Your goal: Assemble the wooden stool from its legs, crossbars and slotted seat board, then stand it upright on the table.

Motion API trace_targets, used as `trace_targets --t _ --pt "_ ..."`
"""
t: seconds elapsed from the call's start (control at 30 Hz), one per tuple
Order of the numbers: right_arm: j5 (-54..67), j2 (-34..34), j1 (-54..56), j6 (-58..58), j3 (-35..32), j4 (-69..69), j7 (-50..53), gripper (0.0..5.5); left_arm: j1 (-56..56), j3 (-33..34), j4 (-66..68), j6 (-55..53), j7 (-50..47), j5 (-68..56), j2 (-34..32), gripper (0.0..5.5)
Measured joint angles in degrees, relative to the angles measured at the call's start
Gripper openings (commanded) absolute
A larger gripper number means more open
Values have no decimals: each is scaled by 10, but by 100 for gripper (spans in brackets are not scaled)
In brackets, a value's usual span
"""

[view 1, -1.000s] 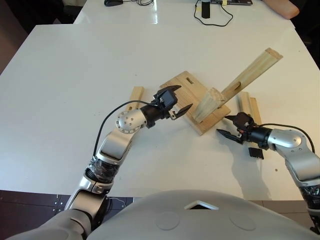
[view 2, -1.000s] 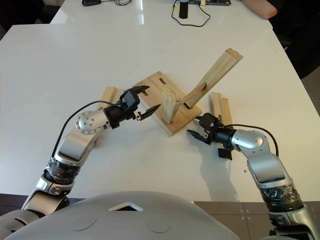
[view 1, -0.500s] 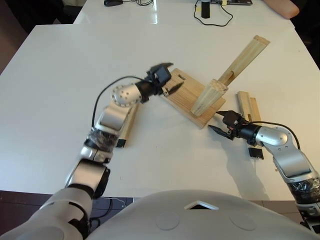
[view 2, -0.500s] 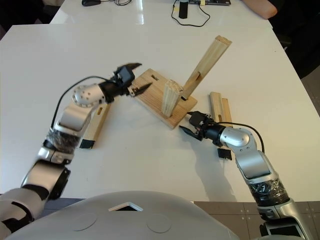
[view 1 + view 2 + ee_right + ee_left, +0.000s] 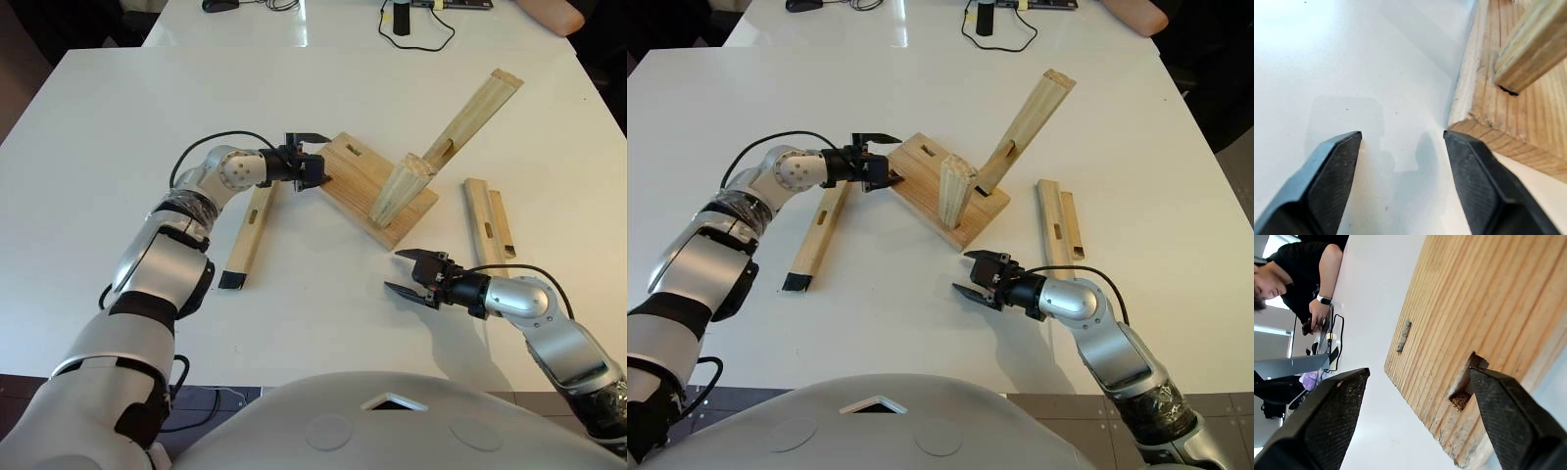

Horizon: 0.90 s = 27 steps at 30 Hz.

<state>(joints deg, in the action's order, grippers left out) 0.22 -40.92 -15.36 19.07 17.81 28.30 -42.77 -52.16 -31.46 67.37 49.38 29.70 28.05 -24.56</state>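
The slotted seat board [image 5: 355,184] lies flat on the white table, with a short leg [image 5: 397,191] standing in it and a long leg [image 5: 470,113] leaning up to the far right. My left gripper [image 5: 321,162] is open at the board's left corner; in the left wrist view its fingers [image 5: 1332,421] straddle the board's [image 5: 1484,303] edge near a slot [image 5: 1403,335]. My right gripper [image 5: 392,270] is open just above the table, a short way in front of the board's near corner [image 5: 1488,98], touching nothing.
A loose leg with a black tip [image 5: 247,235] lies left of the board. Two more wooden pieces [image 5: 485,220] lie side by side to the right. A black device with cables [image 5: 402,18] and a mouse [image 5: 222,5] sit at the far edge.
My left gripper swung forward and left to the board's left corner. The board with its legs turned and the long leg stands steeper. My right gripper drew back from the board toward me.
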Motion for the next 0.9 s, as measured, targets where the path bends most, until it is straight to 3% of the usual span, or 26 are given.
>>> trace_targets --t 0.47,0.7,0.9 --pt "-8 35 -1 43 25 24 34 309 -20 -17 27 39 40 -6 -5 380" --pt "-9 35 -2 44 13 21 45 309 -1 5 -16 38 197 -95 -8 380" --pt "-10 32 -1 44 -12 11 53 309 61 4 -155 -2 362 -193 -47 380"
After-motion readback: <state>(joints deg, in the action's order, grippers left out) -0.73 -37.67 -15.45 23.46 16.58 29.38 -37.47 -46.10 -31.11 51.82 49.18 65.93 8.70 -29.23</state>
